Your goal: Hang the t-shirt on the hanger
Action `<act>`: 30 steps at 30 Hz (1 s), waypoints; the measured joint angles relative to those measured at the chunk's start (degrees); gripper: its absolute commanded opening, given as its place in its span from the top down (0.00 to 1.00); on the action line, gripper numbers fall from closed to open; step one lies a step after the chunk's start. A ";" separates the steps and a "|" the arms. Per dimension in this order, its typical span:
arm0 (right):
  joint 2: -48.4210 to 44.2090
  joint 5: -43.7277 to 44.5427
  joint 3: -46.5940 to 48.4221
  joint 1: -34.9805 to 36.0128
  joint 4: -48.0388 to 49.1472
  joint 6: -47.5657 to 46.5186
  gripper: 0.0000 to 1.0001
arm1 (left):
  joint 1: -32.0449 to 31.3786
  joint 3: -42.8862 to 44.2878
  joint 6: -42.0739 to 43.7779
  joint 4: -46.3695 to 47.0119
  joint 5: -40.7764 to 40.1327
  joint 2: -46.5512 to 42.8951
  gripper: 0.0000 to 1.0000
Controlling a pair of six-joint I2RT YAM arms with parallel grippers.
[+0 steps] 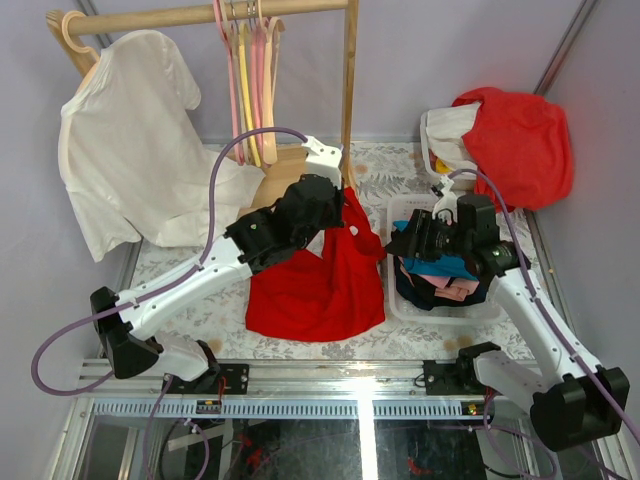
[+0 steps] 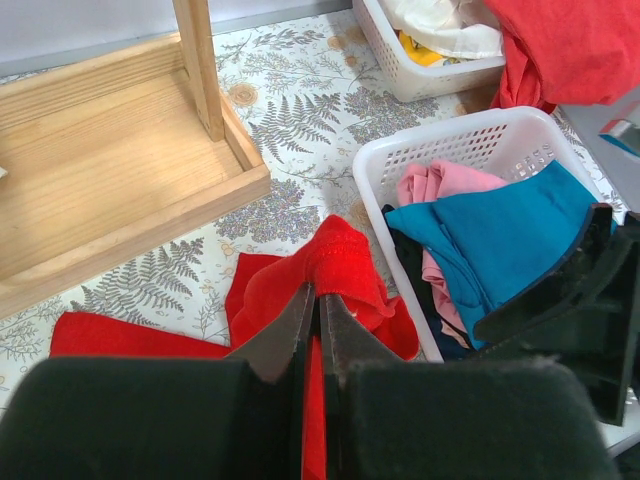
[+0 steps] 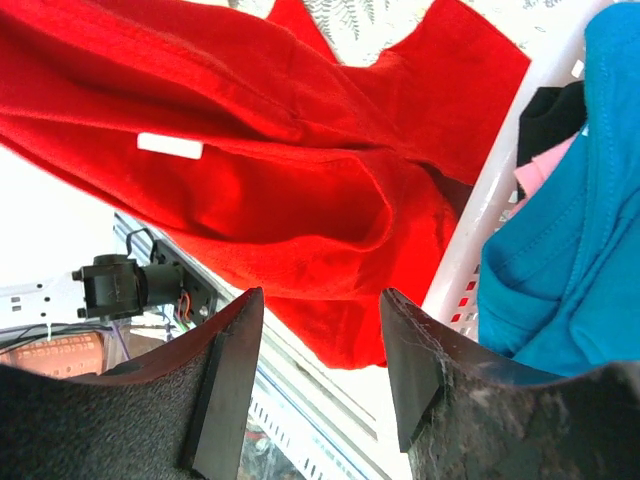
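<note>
Basket [image 2: 450, 135] holds teal, pink, black clothes [image 2: 500, 220]. My left claw [image 2: 317, 295], high over the table [image 2: 300, 120], is clamped on the t-shirt [image 1: 320, 295] — heaped beside the basket; right claw [image 3: 320, 300], over the basket, gapes empty.

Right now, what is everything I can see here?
red t-shirt: one, bright red, table centre, one part lifted
white t-shirt: one, hanging at the rail's left end
wooden hanger: one, pale wood, under the white t-shirt
pink hangers: several, on the rail
yellow hanger: one, among the pink ones
clothes rack: one, pale wood, at the back
near basket: one, white, holding teal, pink and black clothes
far basket: one, white, back right
red-orange garment: one, draped over the far basket
tablecloth: one, pale with fern print
left arm: white and black, jaws shut on the red t-shirt
right arm: white and black, jaws open beside the red t-shirt
</note>
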 measured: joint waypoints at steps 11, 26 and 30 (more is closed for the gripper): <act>8.57 2.99 0.07 4.20 1.75 0.72 0.43 | 0.00 0.02 0.07 -0.04 0.00 -1.60 1.00; 15.50 8.96 2.29 8.68 4.31 2.91 0.43 | 0.00 0.02 0.13 -0.31 -0.44 -4.48 1.00; 15.50 9.70 4.74 8.68 4.07 3.04 0.40 | 0.00 0.02 0.46 -0.35 -0.81 -5.46 1.00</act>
